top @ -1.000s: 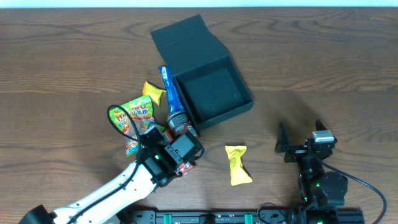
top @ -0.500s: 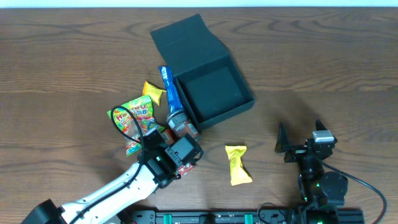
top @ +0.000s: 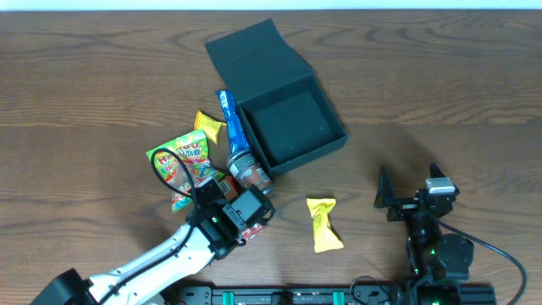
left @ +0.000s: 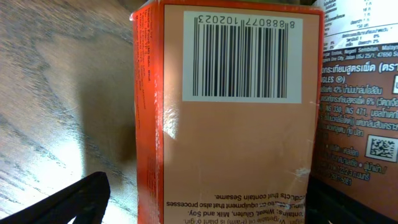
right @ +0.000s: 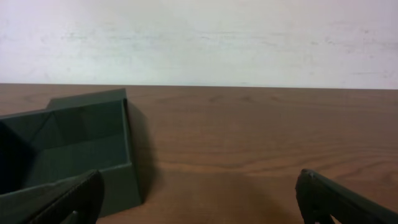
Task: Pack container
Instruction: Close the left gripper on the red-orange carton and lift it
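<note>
The container lies lid-open toward the desk's far edge, about mid-width. Near the front edge, the left hand straddles an orange carton, fingers apart. The right hand spreads wide by the front-right corner.

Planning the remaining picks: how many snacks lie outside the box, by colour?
Yellow packets: 2
Blue packet: 1
Green packet: 1
Orange box: 1
Brown pack: 1
Total: 6 outside; none inside the container.
</note>
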Robot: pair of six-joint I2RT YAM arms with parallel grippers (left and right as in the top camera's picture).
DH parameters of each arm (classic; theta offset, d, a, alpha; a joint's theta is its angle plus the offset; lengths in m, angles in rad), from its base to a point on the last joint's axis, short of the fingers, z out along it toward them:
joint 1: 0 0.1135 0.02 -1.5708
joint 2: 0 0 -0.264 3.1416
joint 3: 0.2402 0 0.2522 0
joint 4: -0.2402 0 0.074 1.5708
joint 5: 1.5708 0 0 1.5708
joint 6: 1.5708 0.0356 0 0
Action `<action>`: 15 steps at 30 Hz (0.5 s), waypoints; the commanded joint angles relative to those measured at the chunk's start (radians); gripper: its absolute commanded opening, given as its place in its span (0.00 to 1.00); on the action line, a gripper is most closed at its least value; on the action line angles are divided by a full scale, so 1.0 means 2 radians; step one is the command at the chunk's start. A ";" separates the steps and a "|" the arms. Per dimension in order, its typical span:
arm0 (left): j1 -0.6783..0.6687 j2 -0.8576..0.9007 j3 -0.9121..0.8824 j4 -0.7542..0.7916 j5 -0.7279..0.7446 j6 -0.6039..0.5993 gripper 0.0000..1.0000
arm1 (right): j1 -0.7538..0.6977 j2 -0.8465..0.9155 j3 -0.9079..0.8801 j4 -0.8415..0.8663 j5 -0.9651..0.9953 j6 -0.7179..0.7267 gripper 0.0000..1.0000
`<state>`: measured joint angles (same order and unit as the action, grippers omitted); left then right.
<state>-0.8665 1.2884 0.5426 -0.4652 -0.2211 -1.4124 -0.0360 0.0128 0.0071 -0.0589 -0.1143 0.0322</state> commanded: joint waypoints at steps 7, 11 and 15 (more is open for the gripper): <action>0.002 0.004 -0.009 -0.001 -0.011 0.005 0.83 | -0.007 -0.001 -0.001 -0.002 0.001 -0.006 0.99; 0.002 0.004 -0.009 -0.001 -0.010 0.007 0.67 | -0.007 -0.001 -0.001 -0.002 0.001 -0.006 0.99; 0.002 0.004 -0.009 -0.006 -0.010 0.011 0.64 | -0.007 -0.001 -0.001 -0.002 0.001 -0.006 0.99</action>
<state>-0.8665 1.2884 0.5369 -0.4652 -0.2245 -1.4055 -0.0360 0.0128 0.0071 -0.0589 -0.1143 0.0322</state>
